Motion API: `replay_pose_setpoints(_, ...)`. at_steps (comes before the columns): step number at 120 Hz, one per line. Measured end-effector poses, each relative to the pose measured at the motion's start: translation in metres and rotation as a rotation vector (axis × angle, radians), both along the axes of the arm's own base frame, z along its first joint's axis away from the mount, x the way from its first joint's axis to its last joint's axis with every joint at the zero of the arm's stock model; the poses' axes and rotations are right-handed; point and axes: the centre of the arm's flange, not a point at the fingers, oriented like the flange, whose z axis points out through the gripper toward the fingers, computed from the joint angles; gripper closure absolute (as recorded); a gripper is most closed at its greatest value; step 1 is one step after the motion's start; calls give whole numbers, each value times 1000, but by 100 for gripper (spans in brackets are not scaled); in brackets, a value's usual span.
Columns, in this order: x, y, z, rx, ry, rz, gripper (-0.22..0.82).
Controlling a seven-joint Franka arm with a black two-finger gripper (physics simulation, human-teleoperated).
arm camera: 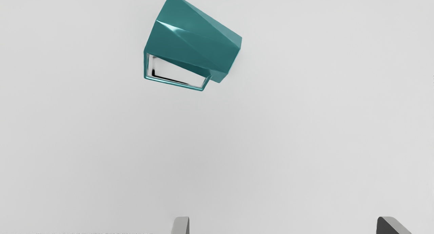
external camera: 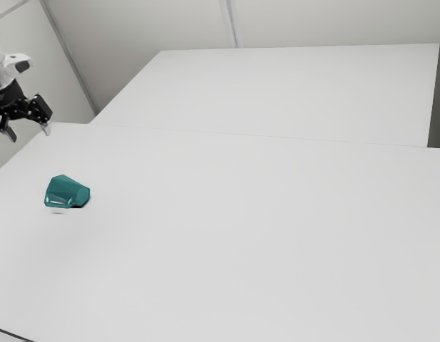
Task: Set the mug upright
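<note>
Mug (external camera: 66, 192) lies tipped on its side on the white table (external camera: 241, 242), at the exterior view's left, a little below the middle of that view's height. It is teal and faceted, with its narrower base end facing the exterior view's right and its wider end facing the exterior view's left. Its angular handle (arm camera: 173, 83) is on the side of the body nearer our fingertips, as the wrist view shows. We hold our gripper (external camera: 28, 132) at the exterior view's upper left, higher in that view than the mug and well apart from it. Our two fingers (arm camera: 180, 226) stand wide apart, and neither touches the mug. Behind the table, a pale flat panel (external camera: 291, 92) spans the upper part of the exterior view from near its middle toward the exterior view's right.
</note>
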Motion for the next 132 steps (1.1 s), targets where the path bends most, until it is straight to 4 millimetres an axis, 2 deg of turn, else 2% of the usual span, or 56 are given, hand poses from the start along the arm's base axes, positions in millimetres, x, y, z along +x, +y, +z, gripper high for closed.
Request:
replay_pose_setpoints(16,-7,49,-43,-137,2,95,0)
replay_pose_setpoints(33,-19,112,-86,-240,-14,167,0)
replay_pose_setpoints(57,-9,157,-150,-362,-50,141,0)
replay_pose_setpoints(69,1,164,-175,-415,-74,97,0)
replay_pose_setpoints(92,9,179,-200,-481,-126,16,0)
replay_pose_setpoints(114,27,190,-228,-515,-171,-59,0)
replay_pose_setpoints(132,35,196,-241,-531,-210,-104,0)
